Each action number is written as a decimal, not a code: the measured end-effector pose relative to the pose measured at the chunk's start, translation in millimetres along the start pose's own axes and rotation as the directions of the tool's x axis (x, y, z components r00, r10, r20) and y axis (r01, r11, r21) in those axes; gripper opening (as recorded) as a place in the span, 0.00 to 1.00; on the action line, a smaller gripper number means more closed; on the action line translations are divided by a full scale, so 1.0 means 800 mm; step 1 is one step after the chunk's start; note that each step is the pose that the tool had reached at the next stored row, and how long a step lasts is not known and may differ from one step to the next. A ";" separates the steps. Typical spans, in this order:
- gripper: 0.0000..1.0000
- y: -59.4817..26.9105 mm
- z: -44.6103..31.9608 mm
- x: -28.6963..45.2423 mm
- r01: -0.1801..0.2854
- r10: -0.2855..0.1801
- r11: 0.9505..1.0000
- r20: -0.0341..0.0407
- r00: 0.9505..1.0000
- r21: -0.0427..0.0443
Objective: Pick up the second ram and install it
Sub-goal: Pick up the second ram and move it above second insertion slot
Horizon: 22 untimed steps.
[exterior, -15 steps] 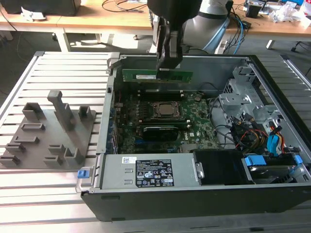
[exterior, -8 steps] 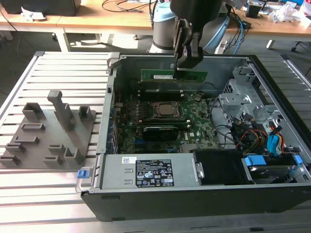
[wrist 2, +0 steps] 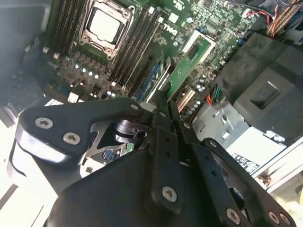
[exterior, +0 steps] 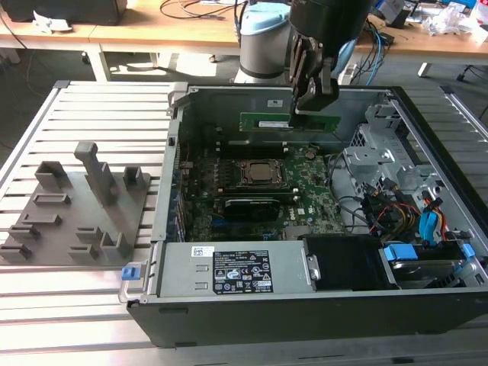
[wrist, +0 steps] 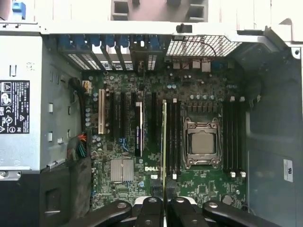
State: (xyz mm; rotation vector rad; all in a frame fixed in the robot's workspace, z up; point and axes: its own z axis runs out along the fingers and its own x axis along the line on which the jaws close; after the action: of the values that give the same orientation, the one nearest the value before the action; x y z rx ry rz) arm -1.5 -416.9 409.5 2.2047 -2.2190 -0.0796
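Observation:
My gripper is shut on the second ram, a long narrow green stick held level on its edge above the open computer case, near the far wall. In the first wrist view the ram appears edge-on, running out from the gripper over the dark memory slots beside the square CPU socket. The second wrist view shows the ram reaching out from the gripper above the motherboard. Whether the stick touches a slot I cannot tell.
The case's metal walls surround the motherboard. A power supply lies along the near side, with drive bays and coloured cables at the exterior view's right. Grey holder blocks stand on the slatted table at its left.

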 end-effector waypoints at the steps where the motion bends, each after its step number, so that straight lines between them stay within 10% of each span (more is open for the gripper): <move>1: 0.14 -0.003 0.0021 -0.0008 0.000 0.000 1.000 -0.001 1.000 0.000; 10: 0.14 -0.029 0.0144 -0.0214 0.000 0.000 1.000 -0.004 1.000 0.000; 22: 0.14 -0.033 0.0522 -0.0216 0.000 0.000 1.000 -0.005 1.000 0.000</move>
State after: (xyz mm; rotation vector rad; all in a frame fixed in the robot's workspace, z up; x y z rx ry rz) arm 23.0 -398.6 367.1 2.2023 -2.2167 -0.0745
